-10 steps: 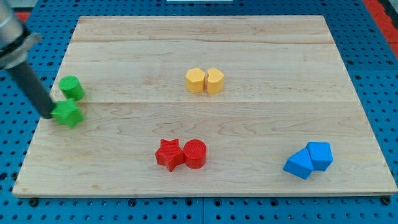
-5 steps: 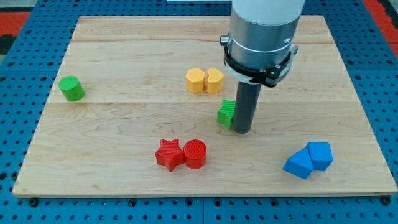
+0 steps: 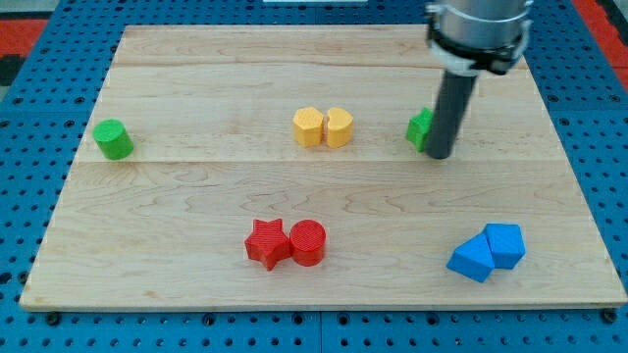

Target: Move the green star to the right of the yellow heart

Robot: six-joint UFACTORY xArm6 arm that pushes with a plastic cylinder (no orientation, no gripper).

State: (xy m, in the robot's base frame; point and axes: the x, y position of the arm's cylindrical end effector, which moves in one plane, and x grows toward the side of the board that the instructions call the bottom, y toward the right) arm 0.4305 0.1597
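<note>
One camera view only. Eight small blocks on pale wooden board (image 3: pixel 196 78); small green star-shaped block (image 3: pixel 420 128) half hidden behind straight dark rod, level with small yellow heart-shaped block (image 3: pixel 340 127) and well apart from it toward the view's right. My tip (image 3: pixel 441 156) planted on the board, touching the green star's right side, pressed against it from the view's right; no jaws on this rod, nothing clamped, only bare contact. Rod upright, grey collar (image 3: pixel 479 29) cut off by the view's top edge.

Judged nearly done: star already on the heart's right. Best finish probably a short nudge leftward to close the gap, kept on the heart's row, slow enough not to knock the heart into the yellow hexagonal block (image 3: pixel 308 126) touching its left side. Lifting away cleanly also matters, lest the star spin.
</note>
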